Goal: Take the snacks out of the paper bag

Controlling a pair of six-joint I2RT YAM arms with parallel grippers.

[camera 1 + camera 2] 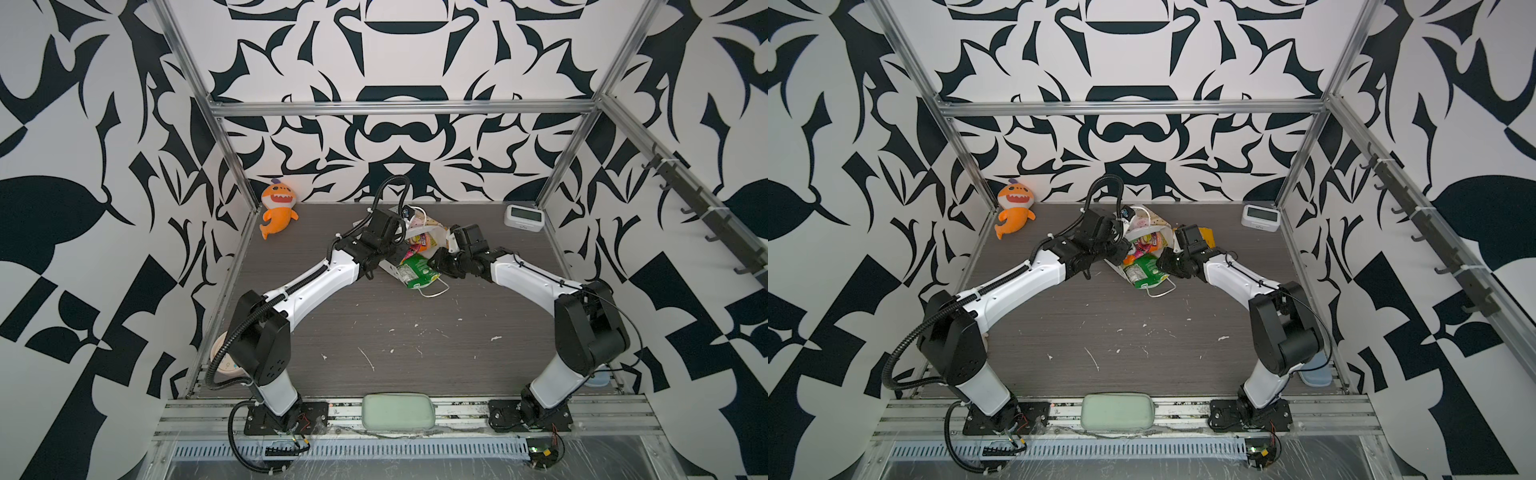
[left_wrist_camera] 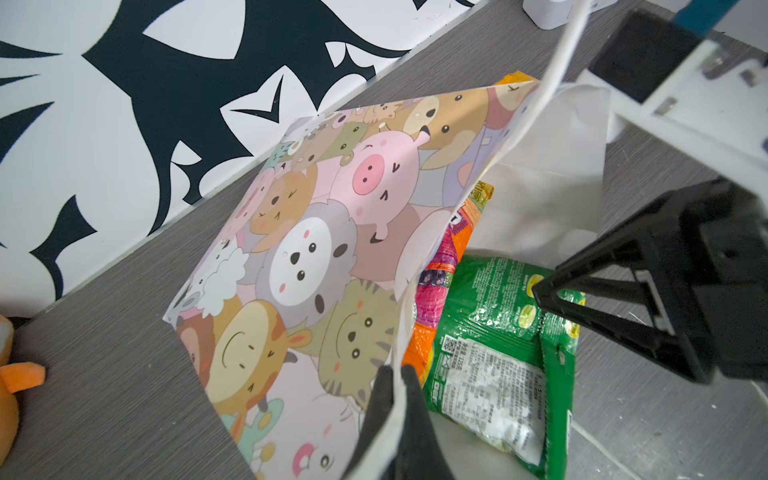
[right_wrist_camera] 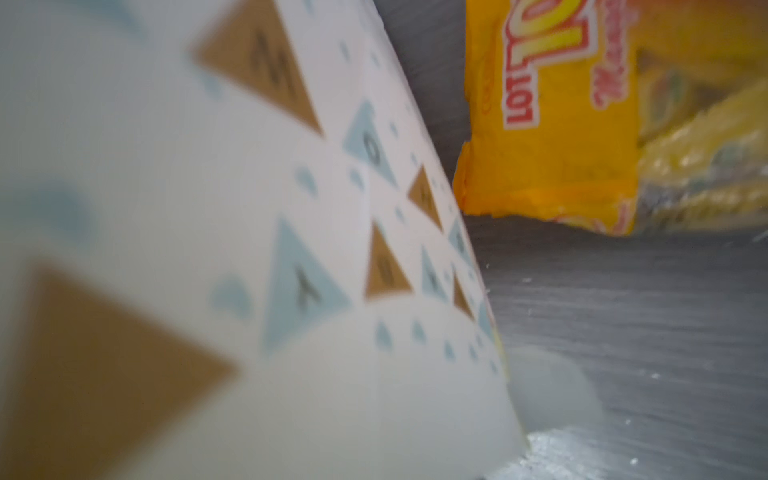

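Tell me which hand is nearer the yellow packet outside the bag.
Right. The right hand is on the yellow packet's side of the paper bag; the left hand clamps its rim across the bag.

**A black-and-white room with a grey table**

The walls [image 1: 395, 62] are white with big black swirly shapes all over. Shiny metal bars [image 1: 399, 109] make a frame along the walls and corners. The table [image 1: 395, 332] is dark grey with thin lines like wood, and it has little white marks [image 1: 368, 359] on it. An orange toy shark [image 1: 277, 210] sits in the far left corner. A small white box with a screen [image 1: 523, 216] stands in the far right corner. A pale green pad [image 1: 398, 411] lies at the front edge. A row of dark hooks [image 1: 715, 218] runs along the right wall.
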